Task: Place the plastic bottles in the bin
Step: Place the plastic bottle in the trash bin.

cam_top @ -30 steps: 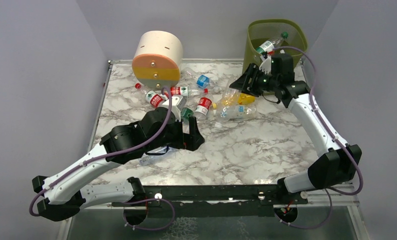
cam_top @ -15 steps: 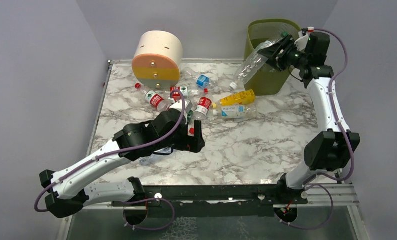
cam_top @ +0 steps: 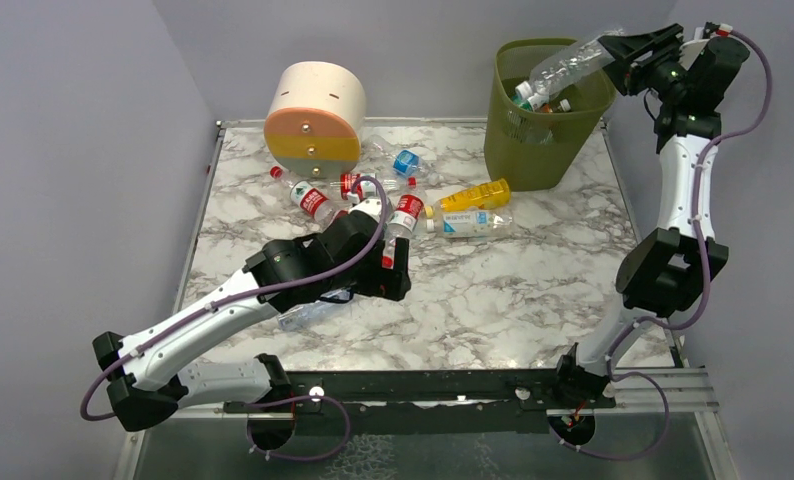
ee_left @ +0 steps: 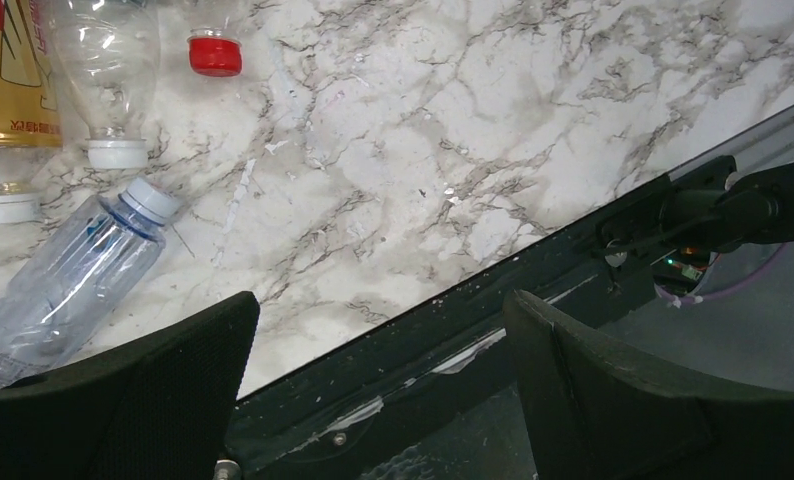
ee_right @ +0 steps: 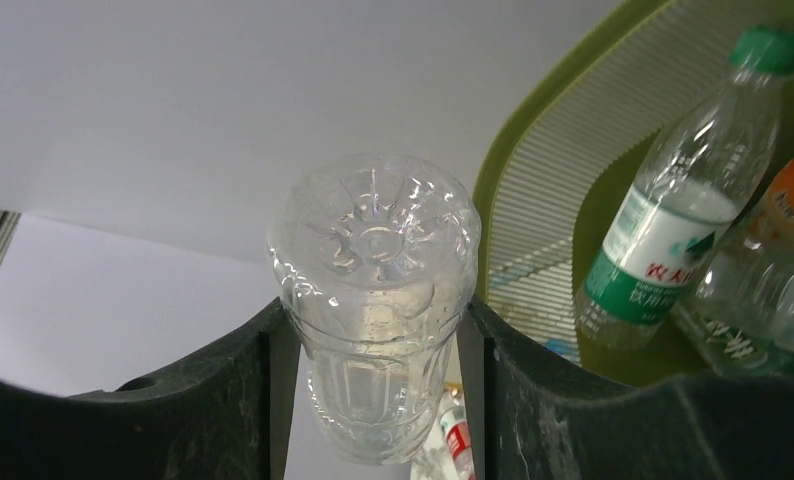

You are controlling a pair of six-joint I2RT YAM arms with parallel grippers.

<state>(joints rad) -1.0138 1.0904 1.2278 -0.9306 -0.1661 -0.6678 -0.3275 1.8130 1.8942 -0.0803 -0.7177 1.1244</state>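
The clear ribbed plastic bottle (cam_top: 571, 64) is held high at the far right, over the rim of the olive-green mesh-sided plastic bin (cam_top: 548, 150). It is clamped by its base end in the right gripper (cam_top: 621, 50), and in the right wrist view the moulded base is seen squeezed between the jaws. Its long axis is tilted, sloping from the gripper down and leftwards, with the free end aimed into the bin's mouth. For a clean drop, that free end is best brought well inside the rim before the jaws are parted, so nothing gets bounced off the edge. Nearer and further left, the left gripper (cam_top: 393, 275) is spread wide and empty above the white marbled table (cam_top: 533, 290).
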